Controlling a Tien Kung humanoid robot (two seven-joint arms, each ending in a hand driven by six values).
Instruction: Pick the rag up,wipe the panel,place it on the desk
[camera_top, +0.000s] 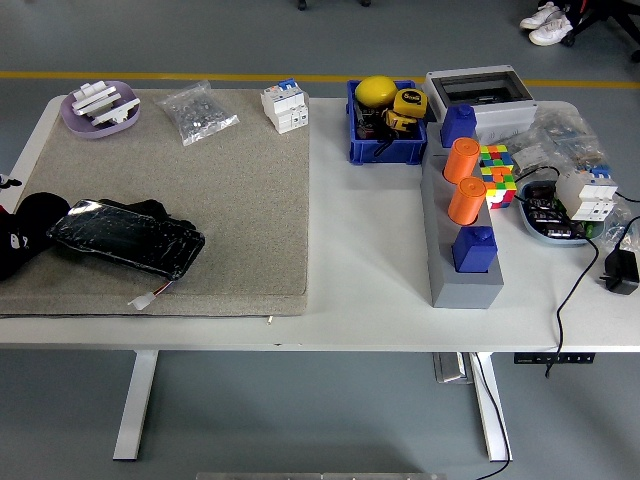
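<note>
I see a mat (200, 200) covering the tabletop's (370, 260) left half. Panel (125, 238) lies on mat's near-left part; dish (100, 108), bag (198, 112) & breaker (284, 106) line its far edge. Bin (385, 125) sits right of mat, far side. Block rack (462, 230) runs front-to-back right of ctr, cube (497, 172) just beside it.
</note>
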